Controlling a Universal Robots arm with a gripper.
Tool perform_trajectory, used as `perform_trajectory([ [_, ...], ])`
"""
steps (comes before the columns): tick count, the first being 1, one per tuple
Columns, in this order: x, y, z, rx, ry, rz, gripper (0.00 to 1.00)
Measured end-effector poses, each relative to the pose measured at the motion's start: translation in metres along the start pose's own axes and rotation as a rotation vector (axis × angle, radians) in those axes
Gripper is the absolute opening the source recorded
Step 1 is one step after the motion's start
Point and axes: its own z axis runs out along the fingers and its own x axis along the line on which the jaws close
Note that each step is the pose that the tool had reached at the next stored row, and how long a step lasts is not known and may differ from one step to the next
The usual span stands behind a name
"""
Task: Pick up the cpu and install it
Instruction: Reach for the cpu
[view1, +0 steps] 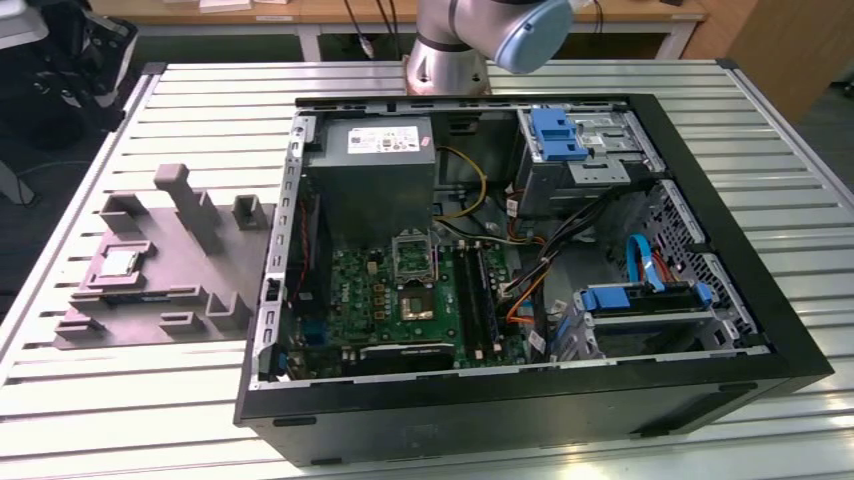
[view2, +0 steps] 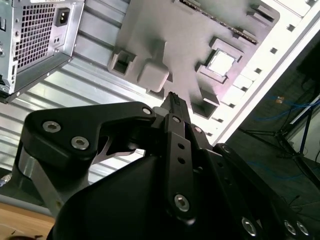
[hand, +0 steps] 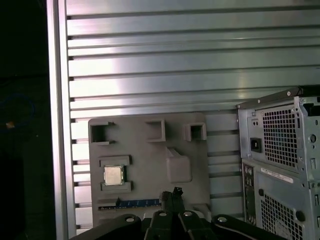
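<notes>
The cpu is a small pale silver square lying flat in a recess of the grey moulded tray, at the exterior view's left of the open computer case. It shows in both wrist views, cpu and cpu, seated in the tray. My gripper hangs well above the tray, off to one side of the cpu and clear of it. Its black fingers are pressed together with nothing between them. The motherboard's cpu socket lies inside the case, with its metal bracket raised beside it.
The black case lies open on a slatted metal table, holding the grey power supply, cables and blue drive bays. Upright blocks rise from the tray. The arm's base stands behind the case. The case's rear panel is close to the tray.
</notes>
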Motion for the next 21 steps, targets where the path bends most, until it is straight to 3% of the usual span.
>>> perform_trajectory([
  [9, 0.0269, 0.0011, 0.0002, 0.0001, 0.0001, 0.000, 0.11],
  [21, 0.0559, -0.0001, 0.0004, 0.0000, 0.0000, 0.000, 0.11],
])
